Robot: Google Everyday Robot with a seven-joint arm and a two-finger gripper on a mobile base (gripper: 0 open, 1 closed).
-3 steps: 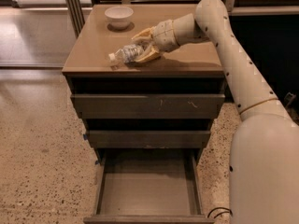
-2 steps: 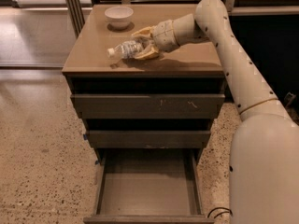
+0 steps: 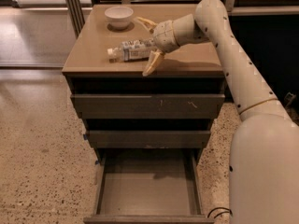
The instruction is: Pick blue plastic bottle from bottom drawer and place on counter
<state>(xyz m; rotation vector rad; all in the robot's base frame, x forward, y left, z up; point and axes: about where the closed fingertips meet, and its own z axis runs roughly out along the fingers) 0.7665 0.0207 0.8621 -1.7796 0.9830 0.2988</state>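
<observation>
I see the gripper [image 3: 142, 46] over the counter [image 3: 88, 62], jaws spread wide and clamping nothing. The bottle [image 3: 128, 51] lies on its side between them, cap toward 9 o'clock. At 6 o'clock the drawer [image 3: 147, 185] stands open, its front cut off. I can't read the label.

Claw [image 3: 142, 46] over counter [image 3: 88, 41], newly wide apart.

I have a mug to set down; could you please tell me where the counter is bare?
The counter is bare at its left-front corner, left of the blue plastic bottle, and right-front, beside the arm. Crowded: the middle, where the open pincer straddles the bottle, and the back, by the white bowl.
</observation>
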